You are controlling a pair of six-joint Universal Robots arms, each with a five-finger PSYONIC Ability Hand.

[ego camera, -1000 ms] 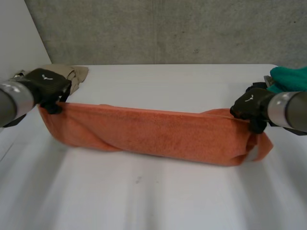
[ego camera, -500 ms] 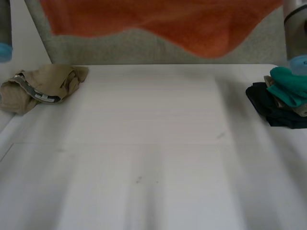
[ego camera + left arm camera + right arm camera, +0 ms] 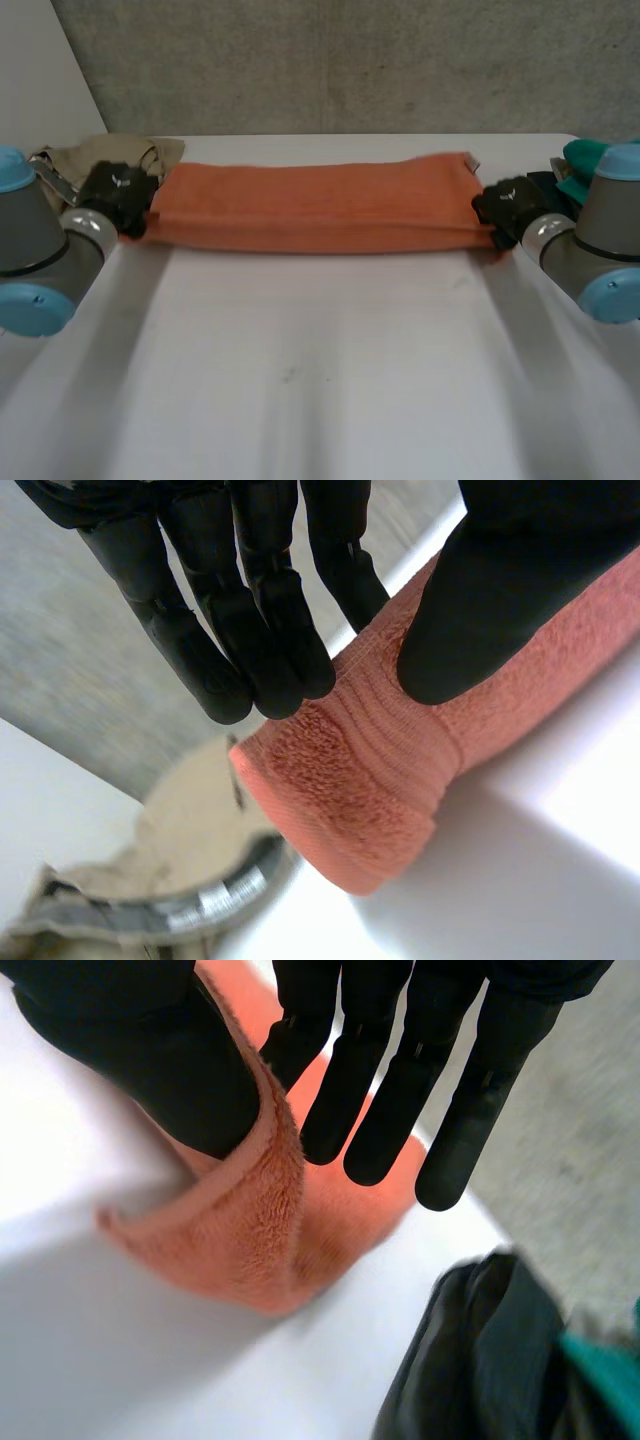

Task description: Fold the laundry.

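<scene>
The orange towel (image 3: pixel 315 205) lies folded in a long flat band across the far part of the white surface (image 3: pixel 320 380), stretched between my two hands. My left hand (image 3: pixel 118 190) is at its left end. My fingers (image 3: pixel 250 630) there are straight and spread slightly from the thumb. The thumb rests on top of the cloth and the fingertips reach the towel's far edge, with the cloth pinched between them. My right hand (image 3: pixel 505 205) is at the right end, also gripping the cloth. Its fingers (image 3: pixel 385 1110) are held straight above the cloth, and a raised flap of the towel's corner is held against my thumb. A crumpled beige garment (image 3: pixel 90 155) sits just beyond my left hand. A dark and teal pile of clothes (image 3: pixel 580 165) sits just beside my right.
</scene>
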